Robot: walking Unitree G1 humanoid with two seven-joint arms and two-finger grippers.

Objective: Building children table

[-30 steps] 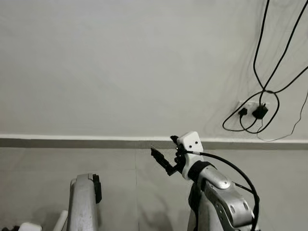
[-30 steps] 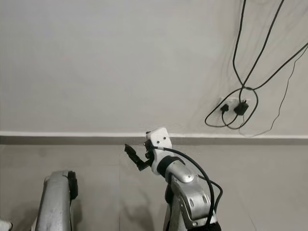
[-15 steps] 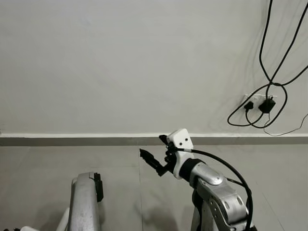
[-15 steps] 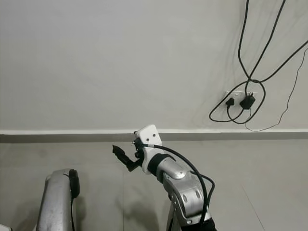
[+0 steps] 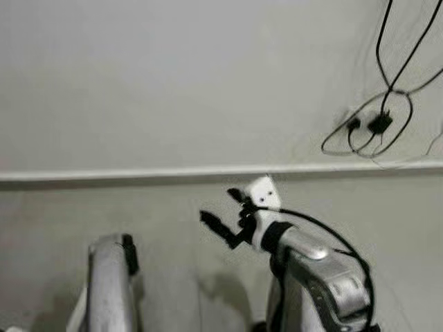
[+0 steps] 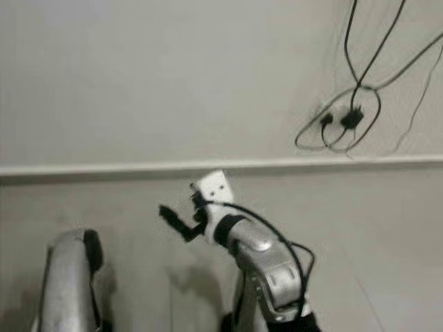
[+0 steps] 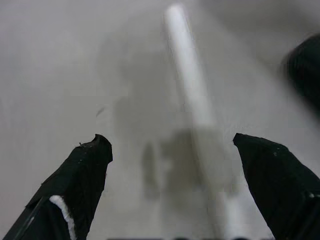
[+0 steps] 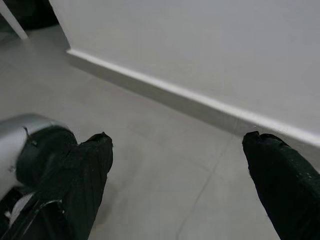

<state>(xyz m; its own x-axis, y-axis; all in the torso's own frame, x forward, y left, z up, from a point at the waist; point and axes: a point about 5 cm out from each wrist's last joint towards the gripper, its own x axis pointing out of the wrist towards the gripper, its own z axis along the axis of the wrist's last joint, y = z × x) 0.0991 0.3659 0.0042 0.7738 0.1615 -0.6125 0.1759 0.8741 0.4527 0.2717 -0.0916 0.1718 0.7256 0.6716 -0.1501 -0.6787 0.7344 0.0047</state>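
Before a pale wall (image 5: pixel 173 83) with a skirting strip (image 5: pixel 104 174), we are lowering our right pincer (image 5: pixel 220 227) over the grey floor (image 5: pixel 62 214), its fingers (image 8: pixel 85 170) standing wide apart and empty. Our left pincer (image 7: pixel 170 190) is hanging low, also spread open, above the floor and a blurred white bar (image 7: pixel 192 100). Black cables (image 5: pixel 387 104) are looping round a wall socket (image 5: pixel 374 123). We cannot make out any table parts.
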